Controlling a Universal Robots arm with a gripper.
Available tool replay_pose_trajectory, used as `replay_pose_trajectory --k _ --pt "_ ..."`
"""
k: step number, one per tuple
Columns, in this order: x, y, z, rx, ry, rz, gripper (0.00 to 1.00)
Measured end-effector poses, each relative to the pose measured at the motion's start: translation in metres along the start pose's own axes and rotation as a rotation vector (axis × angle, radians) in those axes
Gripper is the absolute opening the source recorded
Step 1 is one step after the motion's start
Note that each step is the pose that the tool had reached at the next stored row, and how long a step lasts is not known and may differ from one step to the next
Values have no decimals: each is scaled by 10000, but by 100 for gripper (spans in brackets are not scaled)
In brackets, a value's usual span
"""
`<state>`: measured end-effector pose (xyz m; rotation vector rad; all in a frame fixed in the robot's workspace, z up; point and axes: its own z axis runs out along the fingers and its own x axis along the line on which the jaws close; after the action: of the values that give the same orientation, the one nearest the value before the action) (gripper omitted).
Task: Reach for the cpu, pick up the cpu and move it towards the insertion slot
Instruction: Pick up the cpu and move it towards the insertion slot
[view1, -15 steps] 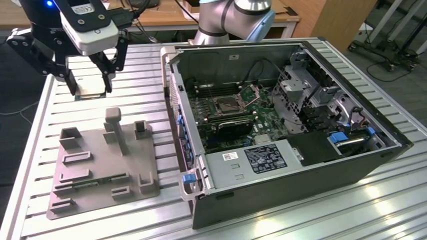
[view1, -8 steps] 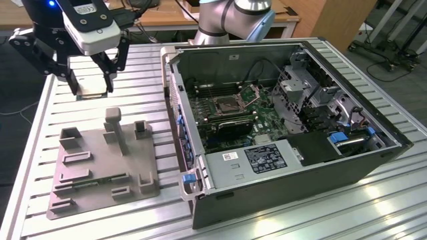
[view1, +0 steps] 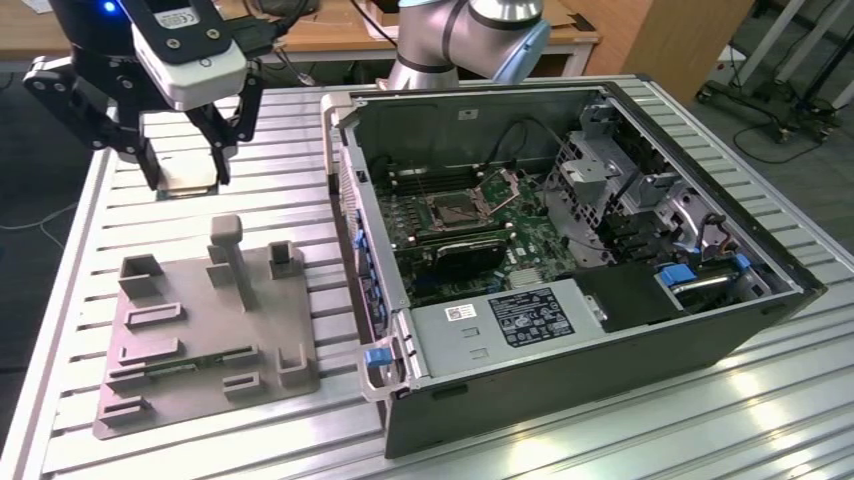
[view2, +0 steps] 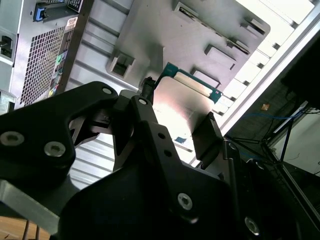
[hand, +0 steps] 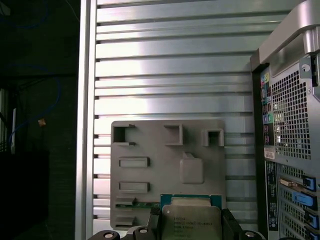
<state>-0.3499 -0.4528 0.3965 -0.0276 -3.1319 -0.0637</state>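
Currently I see the jaws partly closed, pinching one cpu (hand: 192, 221) by its edges above the desk (view1: 287, 135), near one grey fixture (view1: 267, 335); one insertion slot (view1: 447, 210) lies inside the open case (view1: 614, 345).

Bright scene, glare on table (view1: 747, 430)

The cpu (hand: 192, 222) is topped with silvery metal, the fixture (view1: 200, 325) is moulded in matt grey plastic, and the table (view1: 641, 430) is made of glossy ribbed metal.
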Motion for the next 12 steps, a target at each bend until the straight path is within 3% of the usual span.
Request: replay_pose_trajectory --k 12 --pt "-45 1 -1 1 1 0 55"
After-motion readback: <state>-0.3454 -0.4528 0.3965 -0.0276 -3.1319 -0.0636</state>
